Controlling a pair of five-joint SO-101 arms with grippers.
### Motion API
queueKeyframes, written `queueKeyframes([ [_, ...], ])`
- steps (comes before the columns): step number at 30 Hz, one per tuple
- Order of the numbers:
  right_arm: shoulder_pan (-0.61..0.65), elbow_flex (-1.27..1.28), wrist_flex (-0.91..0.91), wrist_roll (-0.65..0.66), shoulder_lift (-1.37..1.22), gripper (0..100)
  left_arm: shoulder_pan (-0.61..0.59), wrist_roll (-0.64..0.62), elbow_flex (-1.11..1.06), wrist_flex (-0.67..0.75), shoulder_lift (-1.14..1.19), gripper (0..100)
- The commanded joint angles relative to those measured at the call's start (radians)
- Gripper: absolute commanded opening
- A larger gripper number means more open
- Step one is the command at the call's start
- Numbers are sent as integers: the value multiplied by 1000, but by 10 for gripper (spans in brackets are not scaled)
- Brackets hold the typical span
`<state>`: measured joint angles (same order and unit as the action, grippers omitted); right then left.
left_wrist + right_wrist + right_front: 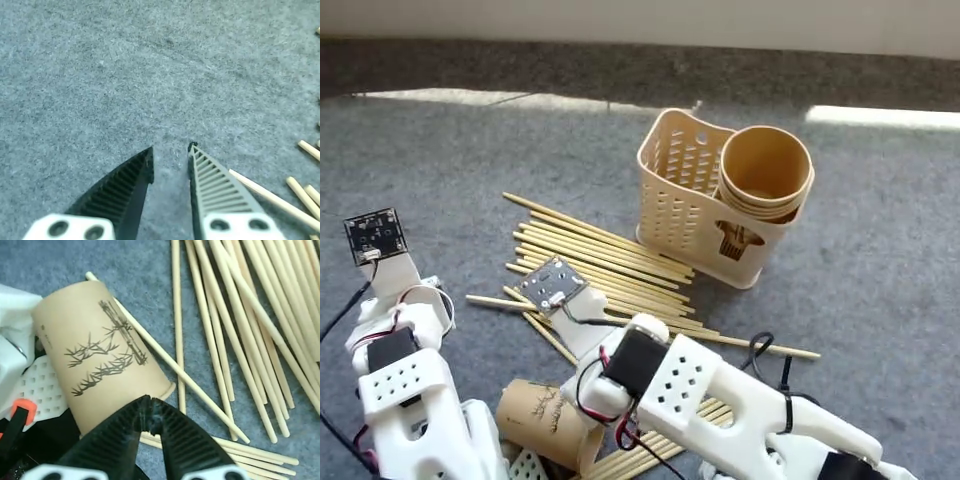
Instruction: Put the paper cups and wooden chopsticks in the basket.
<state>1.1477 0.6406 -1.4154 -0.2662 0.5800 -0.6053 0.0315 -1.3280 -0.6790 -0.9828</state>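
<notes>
the step is fetching the paper cup [95, 355] lying by the chopsticks [235, 330]: the right gripper [150, 410] is shut on nothing just above it, near its rim, the left gripper [170, 150] hangs spread, so next open the right gripper and take hold of the cup.

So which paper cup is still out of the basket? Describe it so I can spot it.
Start at the cream slotted basket at the back, with stacked paper cups inside. Come forward across the spread of wooden chopsticks to their near side. The loose paper cup lies there on its side, bamboo drawing up, the only one outside the basket.
</notes>
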Motion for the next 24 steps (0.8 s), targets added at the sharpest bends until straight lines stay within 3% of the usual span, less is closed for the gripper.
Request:
queueKeyframes([
  [1, -74, -48, -13, 110, -1, 5, -12, -6, 31, 23, -18, 127],
  [8, -84, -41, -35, 388, -1, 5, -12, -5, 31, 23, -18, 127],
  [15, -79, 39, -51, 430, 214, 5, -12, -5, 31, 23, -18, 127],
  [20, -19, 225, 51, 480, 443, 15, -10, -5, 28, 35, -18, 127],
  [24, 36, 355, 111, 479, 521, 152, -10, -5, 28, 35, -18, 127],
])
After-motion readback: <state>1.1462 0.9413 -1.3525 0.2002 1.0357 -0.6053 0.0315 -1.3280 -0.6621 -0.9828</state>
